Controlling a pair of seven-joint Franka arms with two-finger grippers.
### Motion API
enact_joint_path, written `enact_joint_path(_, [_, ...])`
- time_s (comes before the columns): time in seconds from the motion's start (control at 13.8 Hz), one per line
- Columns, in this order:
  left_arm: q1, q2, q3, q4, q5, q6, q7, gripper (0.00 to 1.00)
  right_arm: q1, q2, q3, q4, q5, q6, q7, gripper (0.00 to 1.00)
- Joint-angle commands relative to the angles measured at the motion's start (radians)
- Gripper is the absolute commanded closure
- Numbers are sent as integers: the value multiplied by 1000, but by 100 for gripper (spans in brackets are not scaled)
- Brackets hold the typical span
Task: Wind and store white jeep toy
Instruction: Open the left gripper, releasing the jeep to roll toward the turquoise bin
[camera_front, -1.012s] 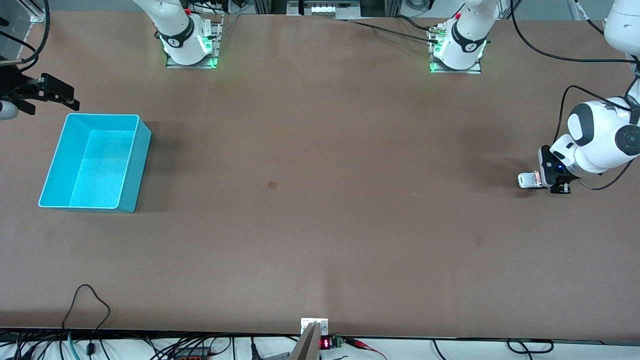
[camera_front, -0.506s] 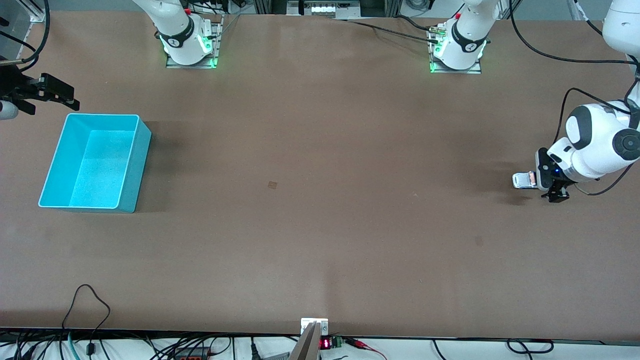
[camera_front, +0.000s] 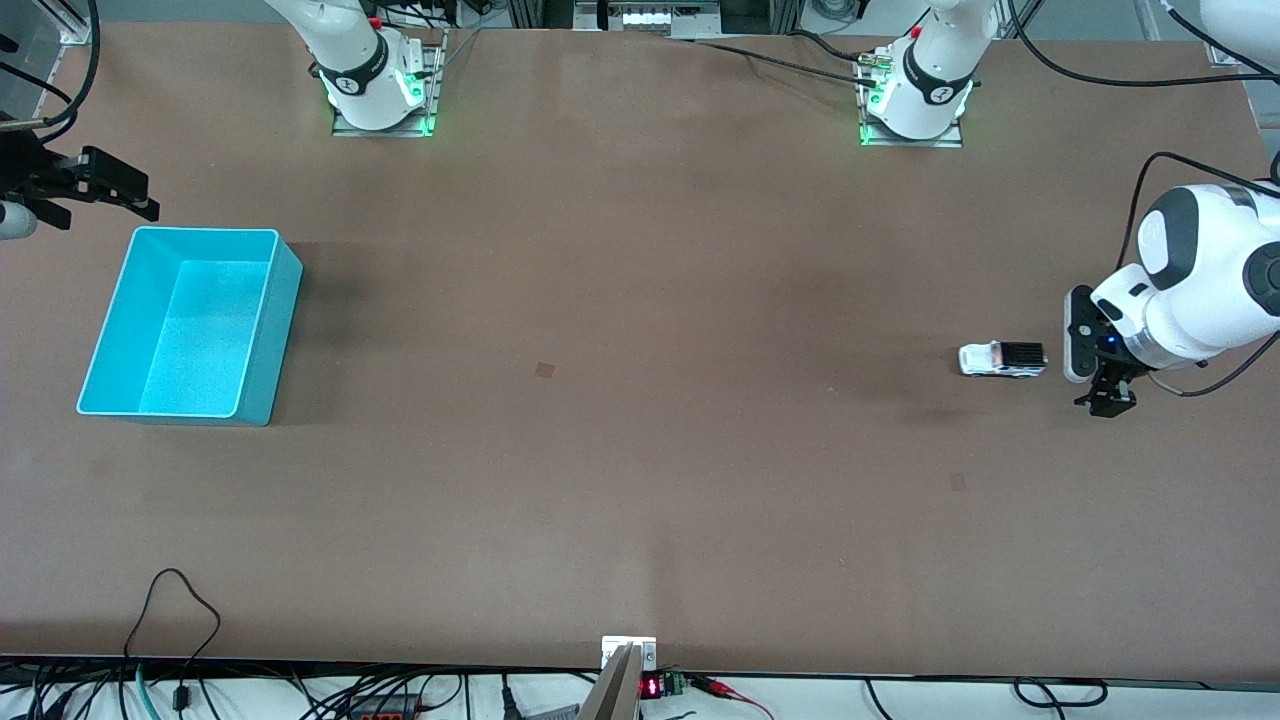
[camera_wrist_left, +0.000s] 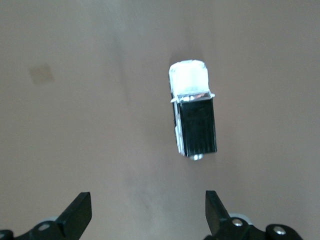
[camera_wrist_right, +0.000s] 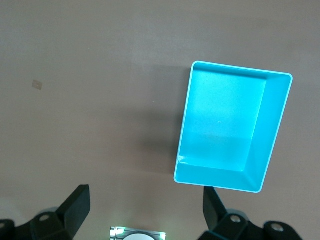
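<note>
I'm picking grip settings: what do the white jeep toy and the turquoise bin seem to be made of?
The white jeep toy looks like hard glossy plastic, perhaps with metal: its white hood shines and its black roof panel is ribbed and matte. The turquoise bin looks like moulded plastic with a smooth, slightly satin finish: one even colour, thin walls, rounded corners, soft highlights on its floor.

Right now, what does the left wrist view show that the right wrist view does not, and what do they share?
Only the left wrist view shows the white jeep toy, standing free on the table ahead of the open left gripper, untouched. Only the right wrist view shows the empty turquoise bin, with the open right gripper holding nothing. Both show the bare brown tabletop, a small pale patch on it, and a pair of spread black gripper fingers.
</note>
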Motion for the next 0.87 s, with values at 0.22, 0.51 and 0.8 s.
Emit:
enact_joint_path(0.22, [-151, -47, 2, 77, -84, -100, -142, 0, -8, 1, 5, 14, 3, -23, 11, 0])
enact_joint_path(0.51, [-212, -46, 1, 146, -130, -219, -412, 0, -10, 2, 5, 14, 3, -28, 11, 0])
enact_joint_path(0.8, [-267, -46, 7, 180, -161, -241, -743, 0, -10, 2, 5, 14, 3, -28, 11, 0])
